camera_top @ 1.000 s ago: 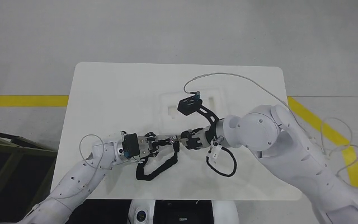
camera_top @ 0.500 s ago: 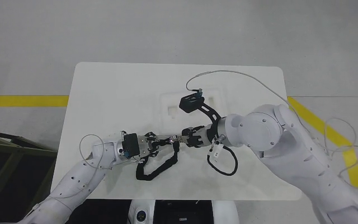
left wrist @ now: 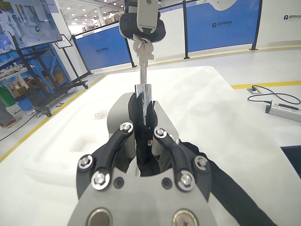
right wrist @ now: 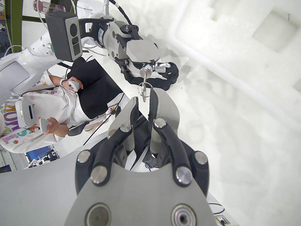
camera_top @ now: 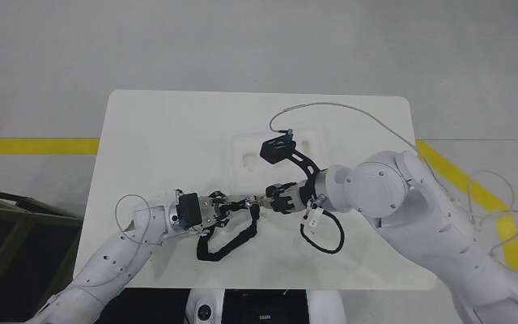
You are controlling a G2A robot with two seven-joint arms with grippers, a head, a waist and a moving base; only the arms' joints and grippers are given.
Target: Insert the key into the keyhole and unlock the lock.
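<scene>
Chrome lock barrel [left wrist: 143, 91] sits clamped in my left gripper [left wrist: 142, 101], its black cable [camera_top: 235, 241] trailing onto the table [camera_top: 162, 138]. My right gripper [left wrist: 142, 32] stands slightly open around the key [left wrist: 144, 52] (bow half hidden behind the pads); the blade tip vanishes inside the keyhole [right wrist: 144, 72].

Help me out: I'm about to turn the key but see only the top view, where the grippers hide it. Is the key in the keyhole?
Observer: In the left wrist view the blade of the key meets the end of the chrome lock cylinder, most of the blade outside it.
Operator: Lined up?
Observer: Yes, blade and cylinder form one straight line.
Operator: Is the lock gripped?
Observer: The left gripper is shut on the cylinder, clamping it from both sides.
</scene>
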